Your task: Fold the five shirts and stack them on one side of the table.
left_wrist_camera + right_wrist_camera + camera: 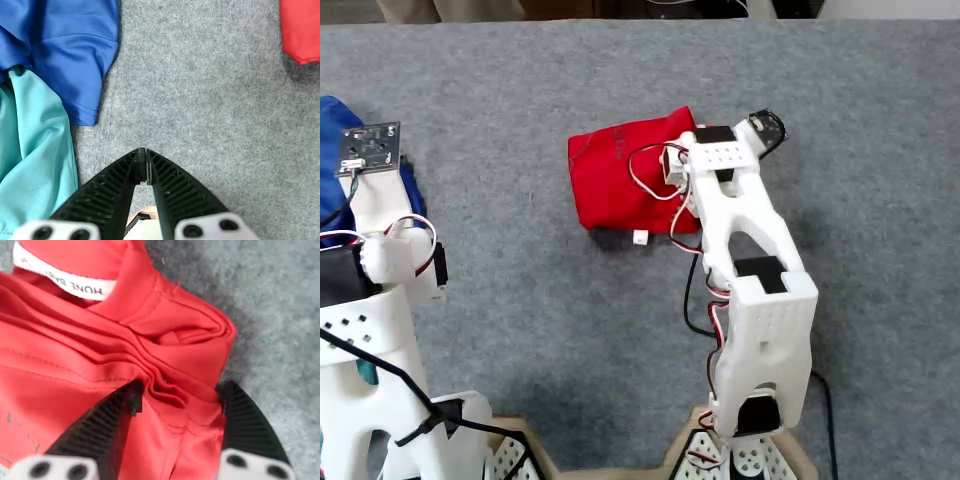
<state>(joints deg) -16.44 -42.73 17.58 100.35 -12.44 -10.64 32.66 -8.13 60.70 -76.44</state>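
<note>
A red shirt point(620, 175), partly folded, lies mid-table on the grey cloth. My right arm point(740, 220) reaches over its right edge. In the right wrist view my right gripper point(180, 392) stands open, its jaws on either side of a bunched fold of the red shirt point(90, 355) near the white neck label point(62, 275). My left gripper point(143, 154) is shut and empty above bare cloth. Beside it lie a blue shirt point(60, 45) and a teal shirt point(30, 150). A corner of the red shirt point(300, 30) is farther off.
The grey table cloth point(520, 300) covers the whole table. The blue shirt point(330, 115) lies at the table's left edge, partly under my left arm point(380, 260). Cables point(695, 300) hang beside the right arm. Bare cloth stretches on the right and far side.
</note>
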